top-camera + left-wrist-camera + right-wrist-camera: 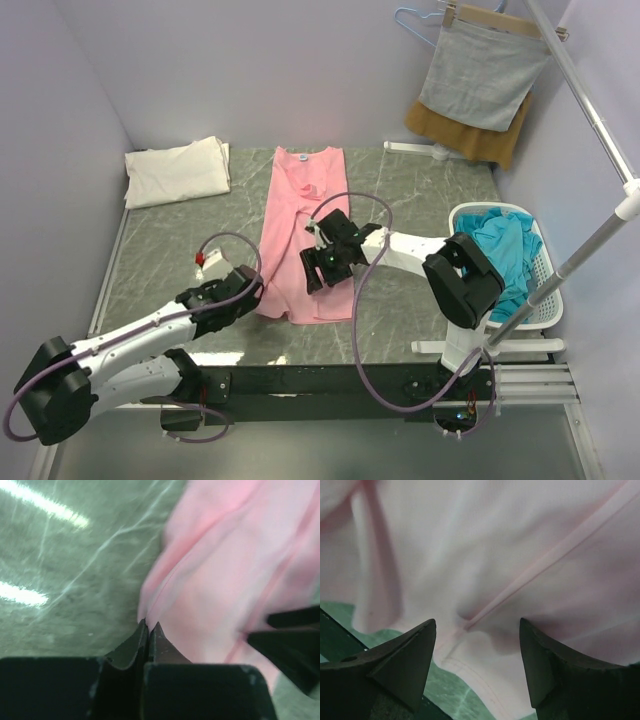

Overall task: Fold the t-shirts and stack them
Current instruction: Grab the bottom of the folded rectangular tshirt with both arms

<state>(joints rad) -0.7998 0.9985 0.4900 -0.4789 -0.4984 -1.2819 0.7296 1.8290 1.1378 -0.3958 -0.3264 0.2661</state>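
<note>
A grey-green marbled surface (180, 240) fills the middle of the top view. A pink shirt (300, 190) lies on it as a long narrow strip, with its neck at the far end and its hem toward the arms.

A cream shirt (175, 170) sits folded at the far left corner of the surface, well apart from the pink one. At the right edge stands a white basket (545, 300) holding crumpled teal shirts (505, 245). Above it in the far right corner, a grey cloth (480, 75) hangs clipped to a hanger (490, 15), with a mustard cloth (470, 135) behind it.

The left arm (130, 345) reaches in low from the near left. The right arm (410, 250) reaches across from the basket side.

The left gripper (258, 290) is at the near left edge of the pink shirt. In its wrist view the fingers (160, 640) are pressed tight together, with the cloth's edge running into the tips, so they appear to pinch it.

The right gripper (318, 272) is over the near part of the pink shirt. Its fingers (410, 655) stand wide apart, with the hem and a seam lying between them and nothing gripped.
</note>
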